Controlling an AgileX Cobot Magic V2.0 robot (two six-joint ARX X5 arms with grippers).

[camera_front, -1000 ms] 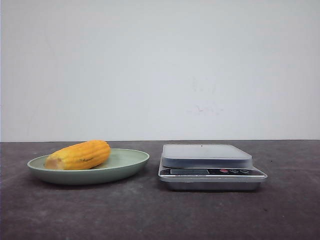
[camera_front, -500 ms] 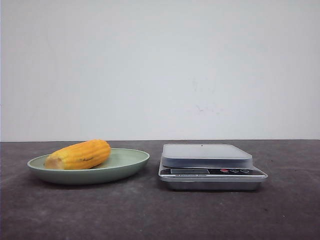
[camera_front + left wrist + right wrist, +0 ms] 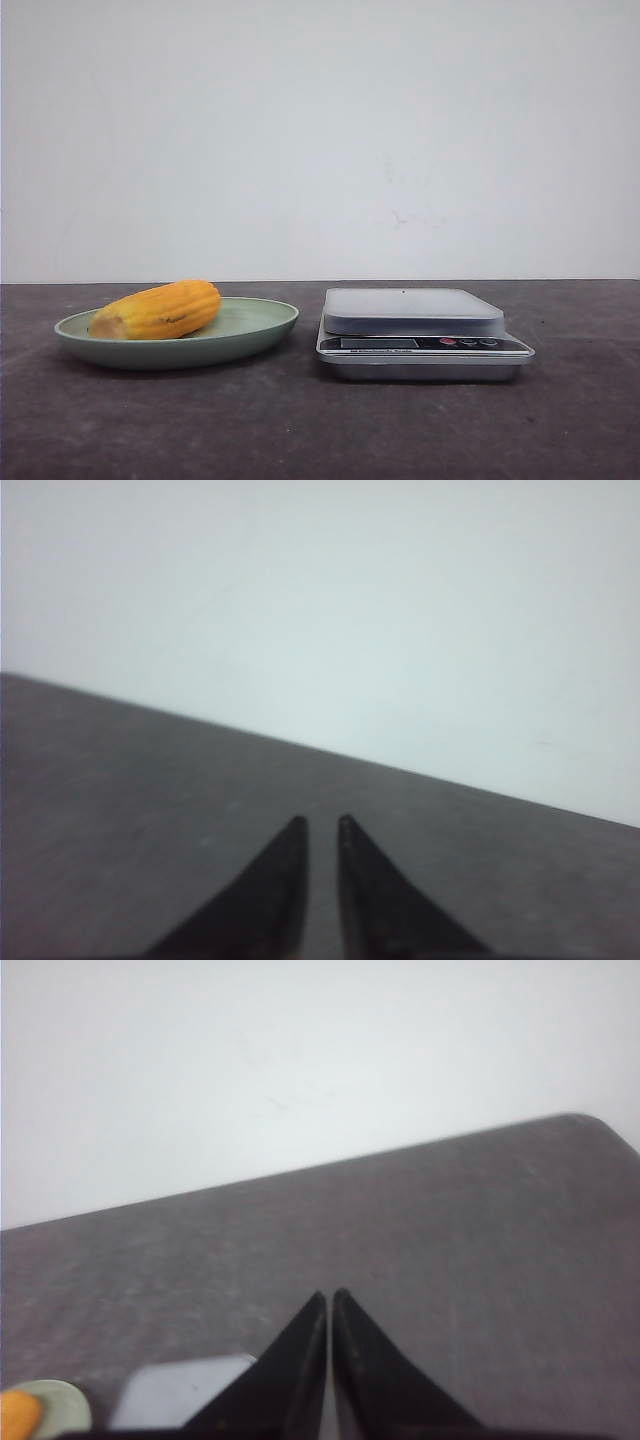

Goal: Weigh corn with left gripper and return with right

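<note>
On the dark grey matte surface (image 3: 300, 430), the short yellow-orange corn cob (image 3: 158, 310) is lying on its side in the shallow pale-green round plate (image 3: 262, 322), its paler blunt end pointing toward the plate's left rim. Just beside the plate, to its right, the silver digital kitchen scale (image 3: 424, 335) is sitting with its platform bare.

I am reading this as the very start of the job: nothing is being carried and neither arm is showing in the front view. From the left wrist camera, the black wedge-fingered left gripper (image 3: 320, 830) is hanging over bare surface, its tapered fingers drawn nearly together with only a thin gap, grasping nothing. The matching right gripper (image 3: 329, 1302) is closed to a slit as well, also empty, with the scale and a sliver of corn peeking in at the edge of its view.

Next, I judge, the left gripper is needing to spread, travel to the plate and straddle the cob across its middle.

Against the frames from a second and half a second ago, nothing is differing: corn, plate and scale are sitting exactly where they were.
</note>
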